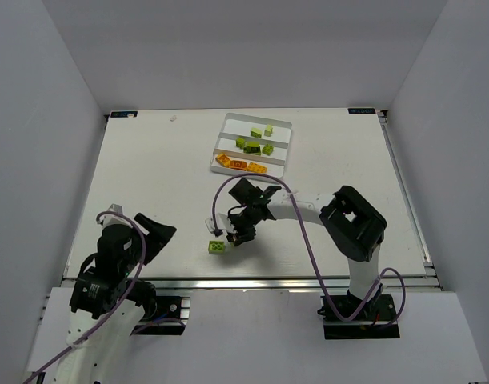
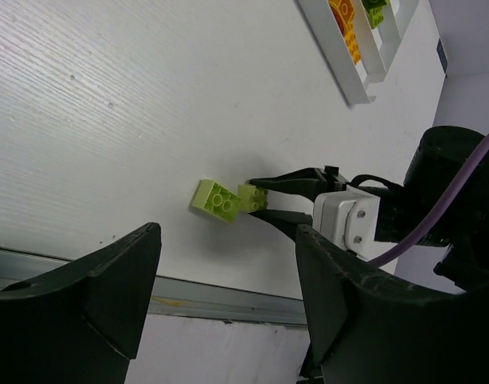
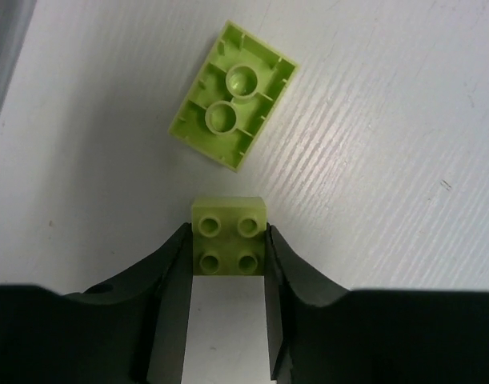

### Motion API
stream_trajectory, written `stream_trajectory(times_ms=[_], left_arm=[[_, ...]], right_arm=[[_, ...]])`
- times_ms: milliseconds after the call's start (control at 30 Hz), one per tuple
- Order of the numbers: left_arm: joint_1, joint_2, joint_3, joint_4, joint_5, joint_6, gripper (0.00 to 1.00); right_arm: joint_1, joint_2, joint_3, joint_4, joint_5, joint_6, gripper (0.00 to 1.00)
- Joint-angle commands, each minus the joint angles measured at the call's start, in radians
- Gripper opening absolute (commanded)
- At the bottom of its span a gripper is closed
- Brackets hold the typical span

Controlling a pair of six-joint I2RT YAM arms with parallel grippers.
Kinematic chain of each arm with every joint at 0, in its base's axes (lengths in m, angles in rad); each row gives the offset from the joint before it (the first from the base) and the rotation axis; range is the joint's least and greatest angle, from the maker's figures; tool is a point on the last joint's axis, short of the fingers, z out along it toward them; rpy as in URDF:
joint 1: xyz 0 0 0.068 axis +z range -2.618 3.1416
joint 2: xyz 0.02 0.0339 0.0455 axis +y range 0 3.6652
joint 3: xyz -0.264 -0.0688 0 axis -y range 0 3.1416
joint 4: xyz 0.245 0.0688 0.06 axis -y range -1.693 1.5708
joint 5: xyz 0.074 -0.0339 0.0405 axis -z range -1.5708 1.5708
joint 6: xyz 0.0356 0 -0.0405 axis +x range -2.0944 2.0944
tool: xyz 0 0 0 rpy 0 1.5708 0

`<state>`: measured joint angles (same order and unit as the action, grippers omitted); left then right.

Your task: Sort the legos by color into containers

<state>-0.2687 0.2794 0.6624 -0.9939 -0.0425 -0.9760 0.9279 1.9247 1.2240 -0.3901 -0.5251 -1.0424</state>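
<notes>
Robotics lab cell: white table (image 1: pixel 148 168) inside plain white walls (image 1: pixel 44 96), metal rail (image 1: pixel 228 281) along near edge

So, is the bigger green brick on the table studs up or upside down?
Upside down: the bigger green brick shows its hollow underside with two round tubes, no studs.

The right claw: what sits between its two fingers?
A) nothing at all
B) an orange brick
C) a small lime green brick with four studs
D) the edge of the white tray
C: in the right wrist view, the right claw has a finger against each side of a small lime green brick, whose four studs face the camera.
</notes>
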Motion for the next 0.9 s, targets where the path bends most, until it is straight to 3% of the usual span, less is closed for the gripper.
stream_trajectory(times_ms=[0, 100, 200, 333, 500, 533, 733, 867], left_arm=[[0.0, 0.024, -0.04, 0.044, 0.077, -0.026, 0.77], [0.0, 0.063, -0.092, 0.096, 0.138, -0.056, 0.76], [0.0, 0.128, -0.135, 0.152, 0.202, -0.069, 0.75], [-0.021, 0.236, -0.164, 0.218, 0.242, -0.061, 0.75], [-0.021, 0.406, -0.176, 0.299, 0.305, 0.005, 0.75], [-0.021, 0.429, -0.175, 0.308, 0.309, 0.011, 0.75], [-0.021, 0.504, -0.155, 0.351, 0.325, 0.034, 0.75], [-0.021, 0.498, -0.142, 0.334, 0.317, 0.033, 0.75]], right_arm=[[-0.003, 0.002, 0.026, 0.014, 0.019, 0.005, 0.31], [-0.012, -0.026, 0.037, -0.029, 0.03, 0.015, 0.12], [-0.049, -0.073, 0.064, -0.059, 0.034, 0.117, 0.0], [-0.147, -0.113, 0.143, -0.044, 0.065, 0.333, 0.0], [-0.288, -0.086, 0.294, 0.054, 0.229, 0.596, 0.0], [-0.299, -0.057, 0.32, 0.069, 0.328, 0.696, 0.0], [-0.374, 0.113, 0.534, 0.112, 0.644, 0.887, 0.0], [-0.434, 0.223, 0.708, 0.112, 0.729, 0.99, 0.0]])
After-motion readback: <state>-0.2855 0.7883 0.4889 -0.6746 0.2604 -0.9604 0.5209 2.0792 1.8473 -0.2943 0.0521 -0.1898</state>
